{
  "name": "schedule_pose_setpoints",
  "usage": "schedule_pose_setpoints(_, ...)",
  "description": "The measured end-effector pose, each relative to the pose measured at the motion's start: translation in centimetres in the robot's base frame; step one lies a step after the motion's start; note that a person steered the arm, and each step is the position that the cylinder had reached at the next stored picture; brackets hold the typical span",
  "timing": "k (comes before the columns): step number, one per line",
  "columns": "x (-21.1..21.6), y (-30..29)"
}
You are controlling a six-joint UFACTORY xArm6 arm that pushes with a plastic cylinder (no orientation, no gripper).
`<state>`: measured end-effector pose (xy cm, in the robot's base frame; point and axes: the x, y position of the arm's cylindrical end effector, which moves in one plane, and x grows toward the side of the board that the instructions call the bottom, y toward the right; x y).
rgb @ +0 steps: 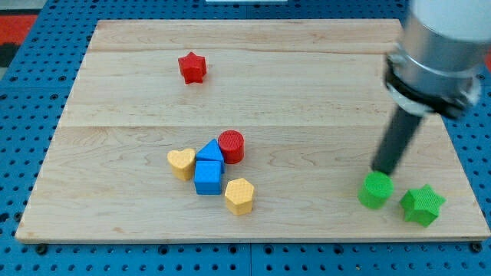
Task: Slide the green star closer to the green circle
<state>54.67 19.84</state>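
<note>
Your wooden desk [253, 84] sits on blue pegboard. No jaws here, only my tip [381, 172], low behind the green circle [376, 189]. The green star [422, 205] lies just right. You'd judge repositioning next: circle round right of the star, push left.

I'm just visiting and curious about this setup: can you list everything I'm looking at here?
wooden board: one, pale, on a blue pegboard
red star: one, view's upper left
red cylinder: one, centre cluster
blue triangle: one, touching the cylinder
blue cube: one, below the triangle
yellow heart: one, cluster's left
yellow hexagon: one, cluster's lower right
green circle: one, lower right
green star: one, right of the circle
my tip: one dark rod, just behind the green circle
</note>
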Motion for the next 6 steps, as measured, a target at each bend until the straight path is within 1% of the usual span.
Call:
schedule_pose_setpoints(1, 1.2, -3.8)
schedule_pose_setpoints(2, 0.7, -0.1)
schedule_pose_setpoints(3, 0.0, 6.0)
schedule_pose_setpoints(4, 4.1, 11.9)
schedule_pose_setpoints(5, 6.2, 5.0)
schedule_pose_setpoints(6, 4.9, -4.8)
